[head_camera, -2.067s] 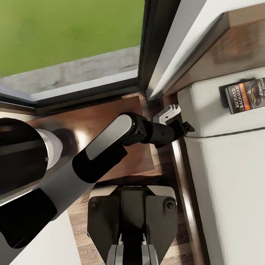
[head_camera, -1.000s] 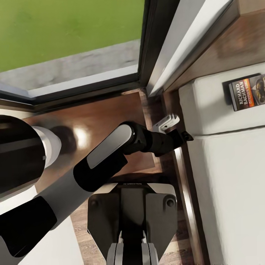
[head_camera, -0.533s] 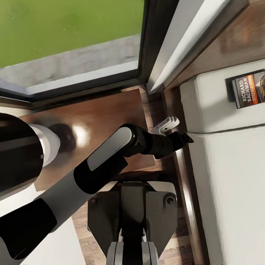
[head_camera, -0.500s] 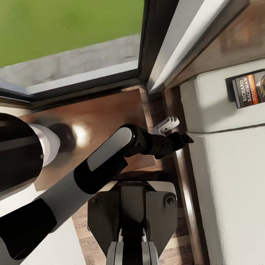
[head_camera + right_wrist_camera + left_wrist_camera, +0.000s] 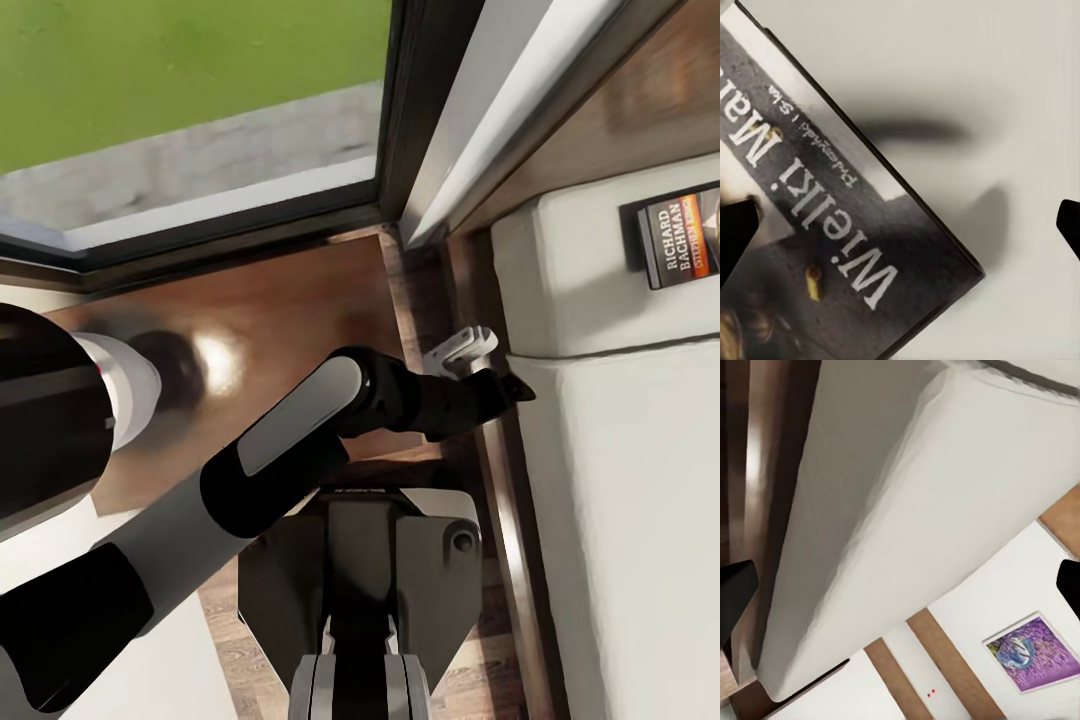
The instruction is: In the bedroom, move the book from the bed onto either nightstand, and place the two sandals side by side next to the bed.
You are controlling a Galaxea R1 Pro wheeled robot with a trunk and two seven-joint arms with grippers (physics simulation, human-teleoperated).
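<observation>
Bedroom corner by the window: your book [image 5: 688, 242] lies flat on the bed [image 5: 600, 480] near the headboard. Right tool [image 5: 900, 217] hovers spread just above it, lined up to grab. Left tool [image 5: 478, 362] looks spread, idling beside the bed frame.

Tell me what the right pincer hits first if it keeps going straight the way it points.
Most likely the book: it lies on the bed right ahead of the open right pincer. How close is unclear.

Head view looks steeply down over the bed [image 5: 620, 480]; right wrist view sits close above the book [image 5: 817, 225], shared with head view.
</observation>
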